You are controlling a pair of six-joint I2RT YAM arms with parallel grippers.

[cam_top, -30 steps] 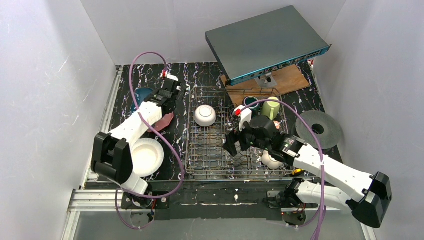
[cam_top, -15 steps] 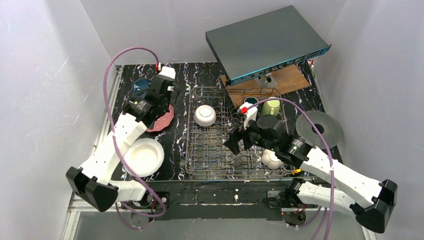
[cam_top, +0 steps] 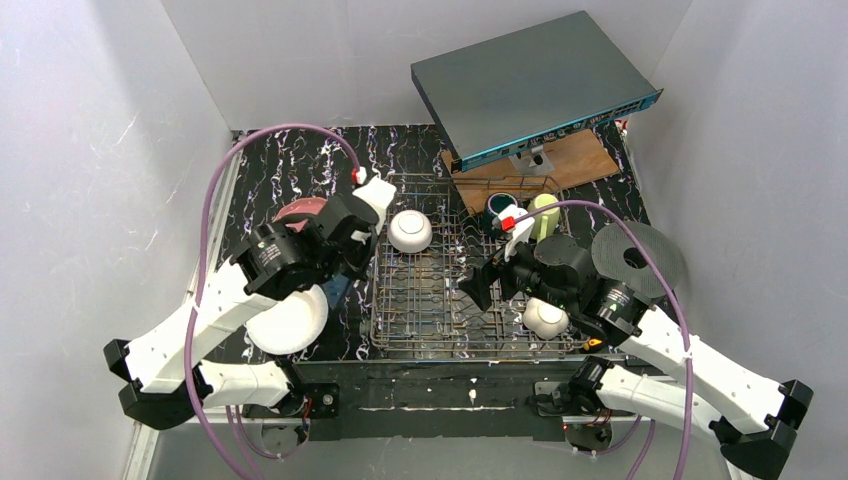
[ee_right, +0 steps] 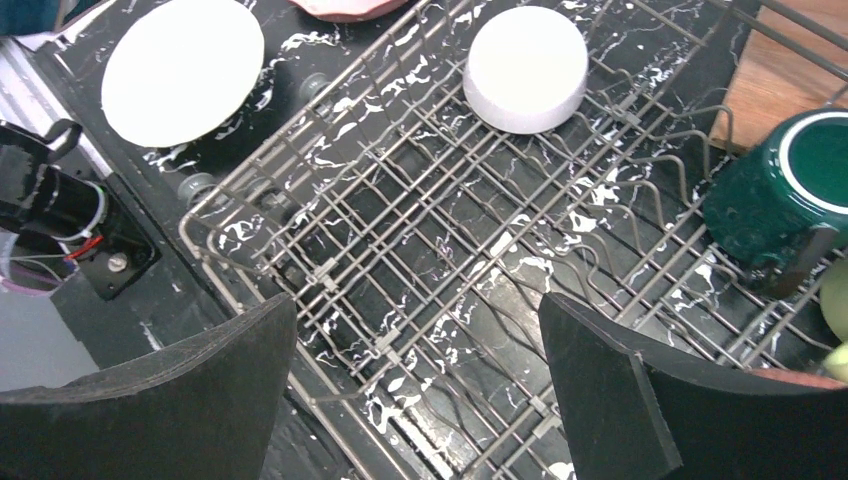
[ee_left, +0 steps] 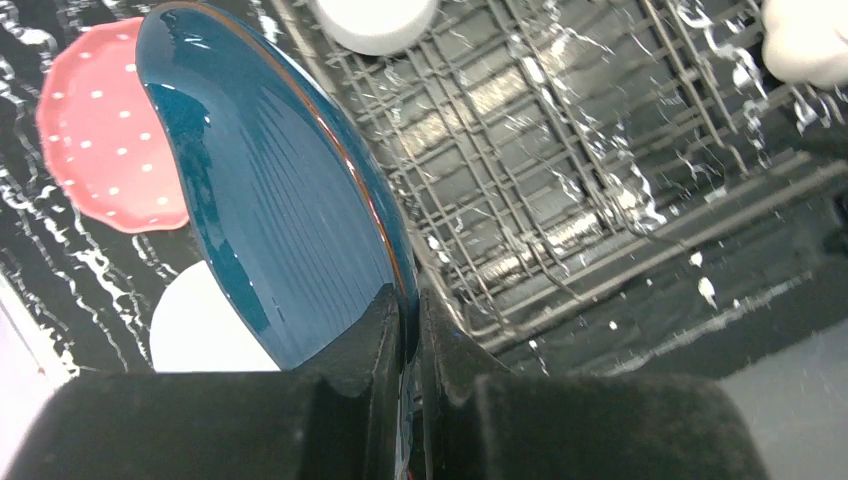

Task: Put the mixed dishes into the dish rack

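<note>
My left gripper (cam_top: 340, 272) is shut on the rim of the dark blue plate (ee_left: 280, 200), holding it on edge above the table just left of the dish rack (cam_top: 440, 300); its fingers (ee_left: 385, 330) pinch the plate's rim. The pink dotted plate (cam_top: 298, 210) and the cream plate (cam_top: 282, 322) lie on the table to the left. My right gripper (ee_right: 415, 385) is open and empty above the rack's middle (ee_right: 450, 250). The rack holds a white bowl (cam_top: 410, 231), another white bowl (cam_top: 545, 318), a dark teal mug (cam_top: 498, 206) and a light green mug (cam_top: 544, 212).
A flat grey box with a blue edge (cam_top: 530, 85) stands tilted on a wooden board (cam_top: 575, 160) behind the rack. A black disc with a centre hole (cam_top: 640, 258) lies right of the rack. White walls enclose the table.
My left arm has lifted the dark blue plate from the far left and carried it nearer and right, to the rack's left side. My right gripper has drifted slightly right, still open.
</note>
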